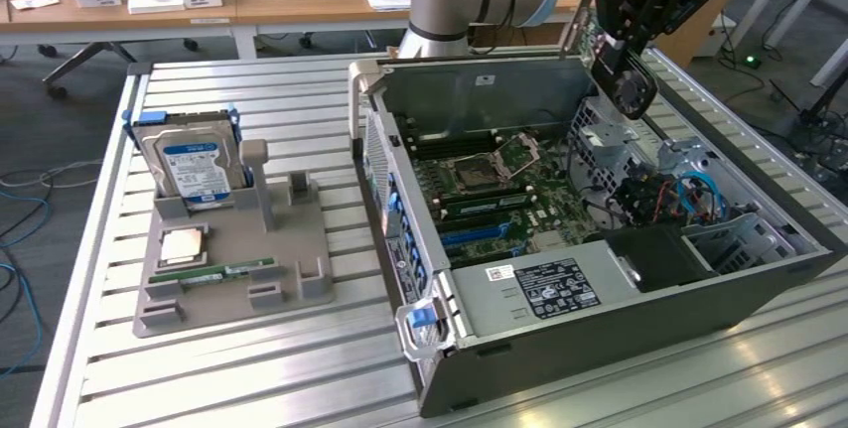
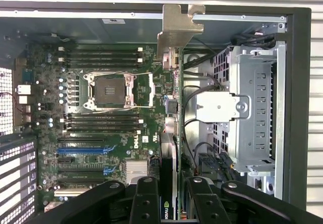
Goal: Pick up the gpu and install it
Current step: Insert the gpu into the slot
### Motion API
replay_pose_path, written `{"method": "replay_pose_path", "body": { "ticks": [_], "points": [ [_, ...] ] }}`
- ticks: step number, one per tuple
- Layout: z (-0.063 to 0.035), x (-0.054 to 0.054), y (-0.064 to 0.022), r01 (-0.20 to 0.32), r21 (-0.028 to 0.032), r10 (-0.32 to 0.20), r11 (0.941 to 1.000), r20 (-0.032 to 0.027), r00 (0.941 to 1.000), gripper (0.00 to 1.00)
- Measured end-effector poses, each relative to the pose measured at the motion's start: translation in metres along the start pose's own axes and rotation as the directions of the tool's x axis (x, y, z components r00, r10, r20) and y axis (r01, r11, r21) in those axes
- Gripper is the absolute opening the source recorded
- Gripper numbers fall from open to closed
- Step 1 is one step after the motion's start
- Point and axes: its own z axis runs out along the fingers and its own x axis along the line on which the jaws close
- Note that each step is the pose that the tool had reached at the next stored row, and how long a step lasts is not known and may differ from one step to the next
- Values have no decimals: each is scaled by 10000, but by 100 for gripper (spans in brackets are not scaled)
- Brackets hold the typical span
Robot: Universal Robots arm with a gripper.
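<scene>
The graphics card [image 2: 170, 168] is gripped edge-on between the jaws and held above the far side of the open computer case [image 1: 597, 339], toward the exterior view's right. Its pale metal bracket [image 2: 176, 30] is pointed away from the jaws.

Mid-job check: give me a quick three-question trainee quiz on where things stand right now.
1. Fill in: the hard drive stands in the grey ___ beside the computer case.
2. The gripper holds: A) hard drive B) gpu C) nothing.
3. True or false: the gpu is already installed.
Key: 1 holder; 2 B; 3 false, it hangs over the open case.
</scene>
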Motion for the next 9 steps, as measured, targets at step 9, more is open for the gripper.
{"method": "replay_pose_path", "body": {
  "ticks": [9],
  "points": [
    [5,0,0,1479,-41,-1479,9890,-80,9890,26]
  ]
}}
